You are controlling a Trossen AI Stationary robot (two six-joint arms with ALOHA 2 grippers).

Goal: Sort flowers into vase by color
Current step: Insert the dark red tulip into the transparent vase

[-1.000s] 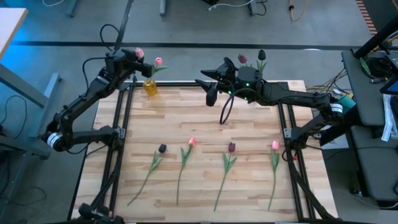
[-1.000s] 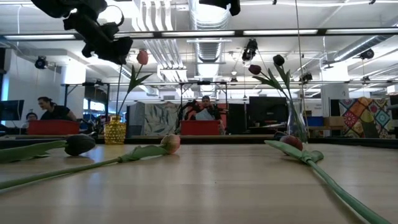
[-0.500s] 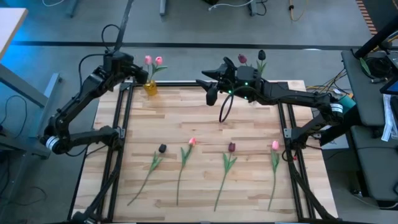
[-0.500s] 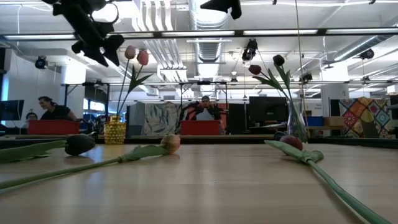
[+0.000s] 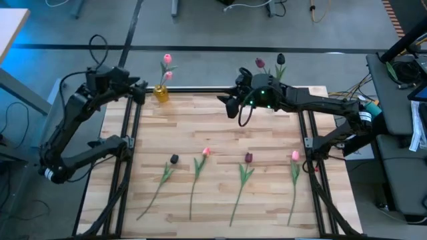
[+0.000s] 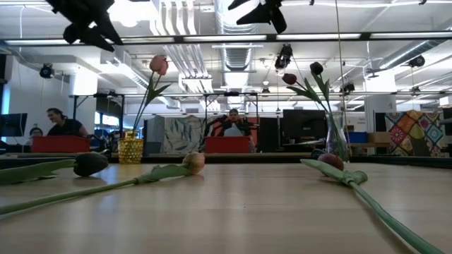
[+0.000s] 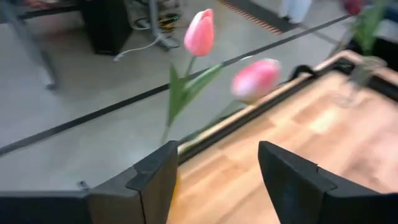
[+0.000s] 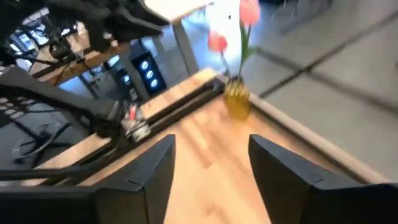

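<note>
A small yellow vase [image 5: 161,93] stands at the table's far left edge with two pink tulips [image 5: 167,59] in it, their stems down in its mouth. My left gripper [image 5: 138,89] hangs open just left of the vase, touching nothing; in its wrist view the pink heads [image 7: 200,32] show beyond its fingers. A clear vase [image 6: 337,141] at the far right holds a maroon and a black tulip. My right gripper [image 5: 231,107] hovers open above the far middle of the table, empty. Several tulips lie along the near side, a black one [image 5: 174,159] leftmost.
The tulips on the table lie side by side with stems toward the near edge: black, pink [image 5: 206,152], maroon [image 5: 248,157], pink [image 5: 295,155]. Black frame rails [image 5: 131,133] run along both sides of the table. People sit in the room behind [image 6: 233,123].
My left gripper has opened and let go of a pink tulip, which now stands in the yellow vase beside the other pink one. The gripper then drew back from the vase toward the table's left edge. My right gripper has rolled and tipped down a little in place.
</note>
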